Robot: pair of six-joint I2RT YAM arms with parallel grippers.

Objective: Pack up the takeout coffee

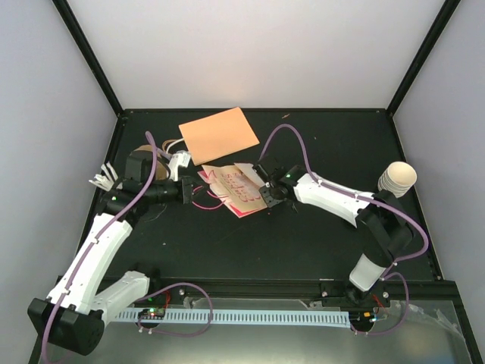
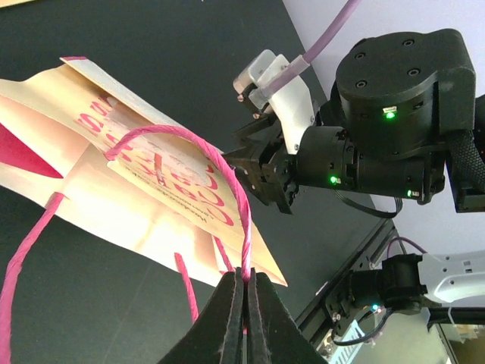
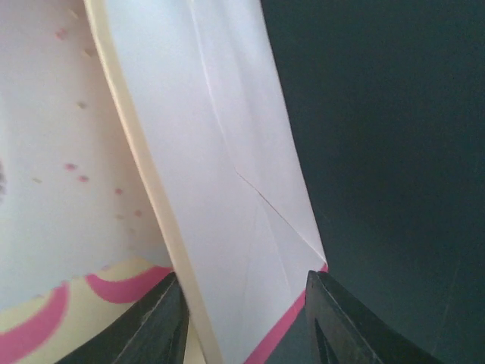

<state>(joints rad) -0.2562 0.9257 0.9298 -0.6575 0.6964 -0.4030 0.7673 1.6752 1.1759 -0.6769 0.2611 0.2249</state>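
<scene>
Takeout coffee point(image 1: 398, 178) is sited well right of bag point(image 1: 239, 189), nearer right gripper point(image 1: 267, 199) (spread astride bag edge, prob. unclamped); left gripper point(image 2: 244, 280) clamped on 1 handle point(image 2: 244, 227).

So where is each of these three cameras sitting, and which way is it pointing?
Top external: fixed above and behind the arms, looking down on the table; both arms, the paper bag and the takeout coffee show.
Left wrist: on the left arm, facing along its left gripper, shut on the bag's pink handle; the right gripper shows beyond.
Right wrist: on the right arm, close against the bag's wall, between its own open fingers.
All three share the bag.
</scene>
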